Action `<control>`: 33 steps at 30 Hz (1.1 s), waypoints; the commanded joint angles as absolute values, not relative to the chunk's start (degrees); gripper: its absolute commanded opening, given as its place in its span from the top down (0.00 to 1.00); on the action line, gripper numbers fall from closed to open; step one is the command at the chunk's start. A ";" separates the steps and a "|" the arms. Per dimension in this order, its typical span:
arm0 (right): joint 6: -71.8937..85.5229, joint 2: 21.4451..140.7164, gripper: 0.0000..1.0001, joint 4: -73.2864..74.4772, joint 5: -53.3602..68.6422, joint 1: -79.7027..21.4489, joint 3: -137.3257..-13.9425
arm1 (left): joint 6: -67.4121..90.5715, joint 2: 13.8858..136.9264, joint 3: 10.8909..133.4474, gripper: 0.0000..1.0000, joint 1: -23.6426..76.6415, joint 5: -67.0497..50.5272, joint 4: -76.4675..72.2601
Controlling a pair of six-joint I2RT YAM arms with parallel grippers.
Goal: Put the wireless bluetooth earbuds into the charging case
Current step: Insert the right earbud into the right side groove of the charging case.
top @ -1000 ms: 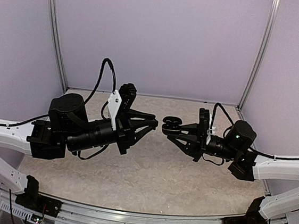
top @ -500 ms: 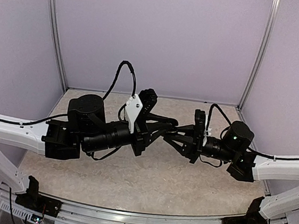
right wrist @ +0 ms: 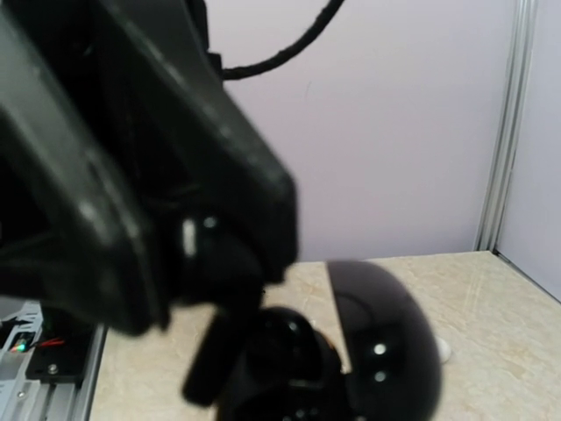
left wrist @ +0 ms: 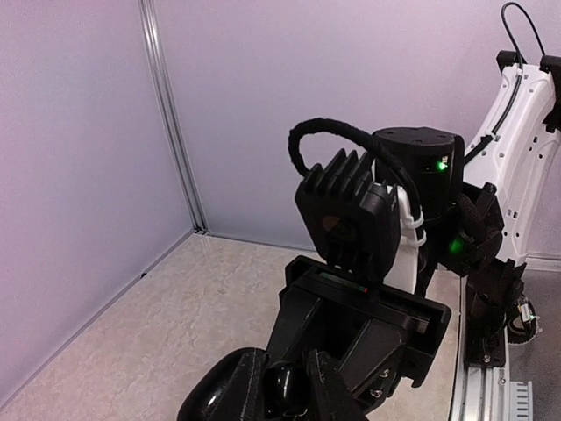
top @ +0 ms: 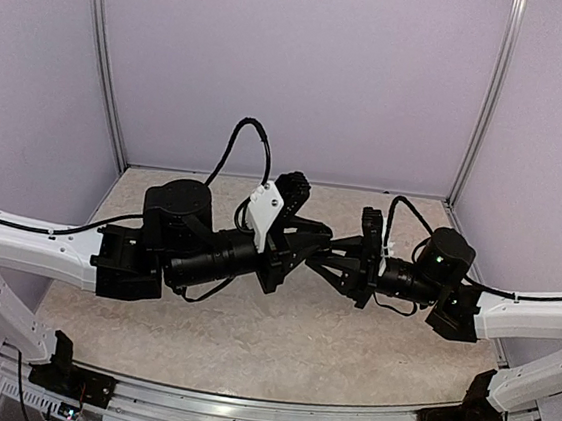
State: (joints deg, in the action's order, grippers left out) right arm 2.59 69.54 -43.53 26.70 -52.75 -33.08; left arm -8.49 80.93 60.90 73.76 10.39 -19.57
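Observation:
My two grippers meet tip to tip above the middle of the table in the top view, left gripper (top: 318, 243) against right gripper (top: 331, 255), and they hide the case there. In the right wrist view the glossy black charging case (right wrist: 294, 364) lies open in the right gripper's hold, its domed lid (right wrist: 386, 342) raised. The blurred left gripper looms over it from the upper left. In the left wrist view a small glossy black earbud (left wrist: 285, 390) is pinched between the left gripper's fingers (left wrist: 326, 386), right at the case's shell (left wrist: 215, 399).
A small white object (right wrist: 443, 351) lies on the marbled table (top: 277, 341) behind the case lid. Purple walls with metal corner posts (top: 108, 82) close in the back and sides. The right arm's white link (left wrist: 517, 149) stands at the far right.
The left arm has swung right and forward, bringing its fingertips up to the case. The right gripper has crept slightly left towards it with the case still held.

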 commanded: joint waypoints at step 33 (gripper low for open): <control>5.31 67.95 1.00 -45.70 24.79 -53.79 -35.06 | -8.67 84.86 63.78 0.82 74.18 13.34 -18.70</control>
